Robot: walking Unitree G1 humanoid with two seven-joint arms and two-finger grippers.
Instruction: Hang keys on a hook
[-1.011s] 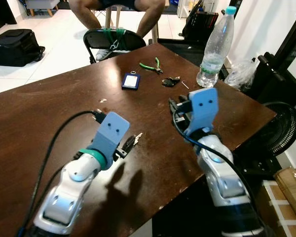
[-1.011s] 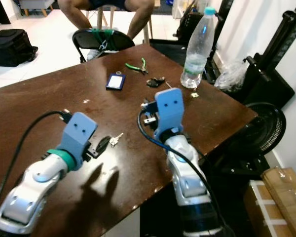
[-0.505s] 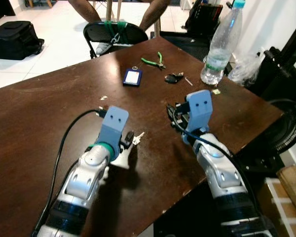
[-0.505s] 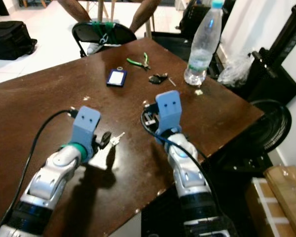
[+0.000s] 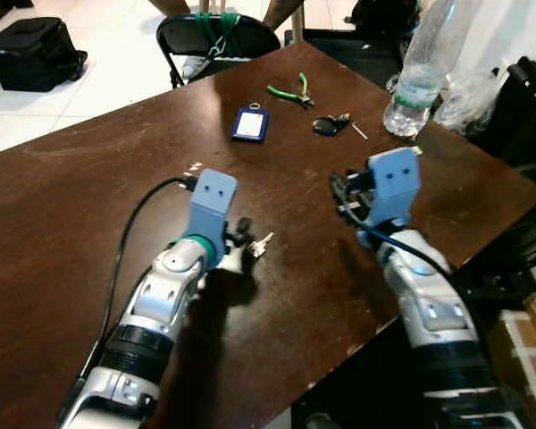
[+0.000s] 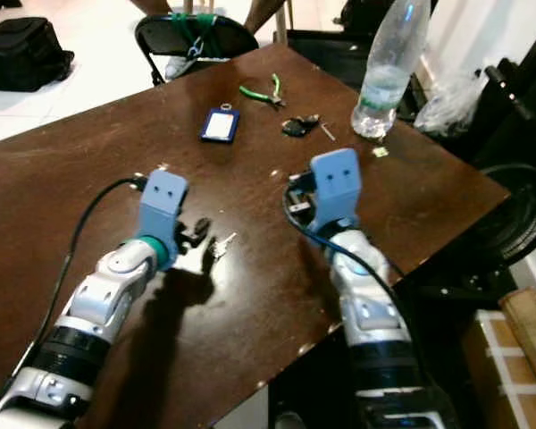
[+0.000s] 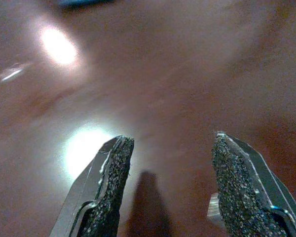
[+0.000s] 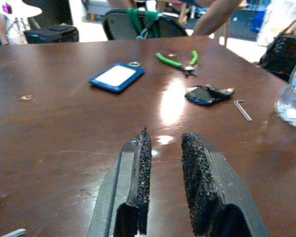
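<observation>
A dark brown wooden worktop (image 5: 62, 206) lay under both our arms, with a pale tiled floor (image 5: 98, 67) beyond its far edge. A black folding chair (image 5: 216, 36) stood at that far edge, the legs of a seated person (image 8: 222, 12) behind it, and a black bag (image 5: 36, 55) sat on the floor well off to our left. At the far right corner of the worktop stood a clear plastic water bottle (image 5: 418, 76).

Our left pincer (image 7: 170, 190) hovered low over the worktop with its two rough black fingers (image 7: 111, 185) spread wide apart, gripping nothing. Our right pincer (image 8: 164, 175) was held over the worktop's right half, its fingers (image 8: 200, 173) parted by a narrow gap, likewise gripping nothing.

A blue card holder (image 5: 250, 123) lay flat toward the far side, near the middle. Beyond it rested green-handled pliers (image 5: 291, 90), and just to their right a dark bunch of keys (image 5: 329, 124) with a small hex key (image 5: 360, 131) beside it, near the bottle.

The smallest item, a set of silver keys, lay on the worktop just beside our left pincer's tips; we could not tell whether they touched it.
</observation>
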